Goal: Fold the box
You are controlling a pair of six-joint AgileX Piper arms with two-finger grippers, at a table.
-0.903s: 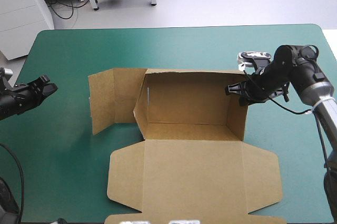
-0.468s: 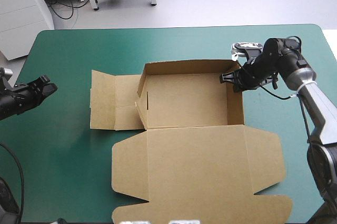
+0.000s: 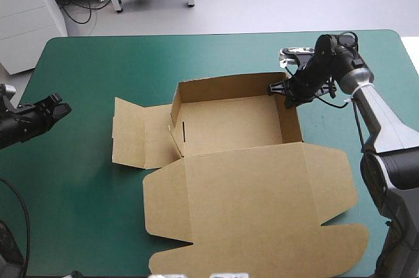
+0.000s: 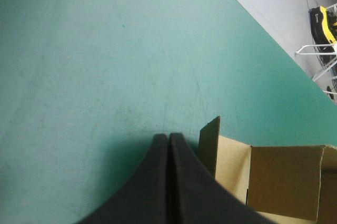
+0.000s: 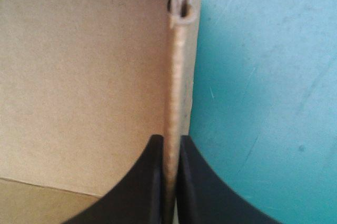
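Wall-forming step: the box [image 3: 229,127] is clamped by its raised right wall between the right jaws. The left jaws are closed, empty; the raised flap [image 3: 137,134] ahead of them is judged next, calling for opening.

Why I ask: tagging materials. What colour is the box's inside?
The box is plain brown inside; the high view shows it best.

Bright, even light is falling from above onto the teal-green table cover [image 3: 216,55]. The brown cardboard box [image 3: 229,127] is throwing only thin, soft shadows. Ahead of my black left gripper [image 4: 168,135] a darker shadow is lying on the cover; beside the box wall that my black right gripper [image 5: 171,138] is pinching, the cover is looking dimmer.
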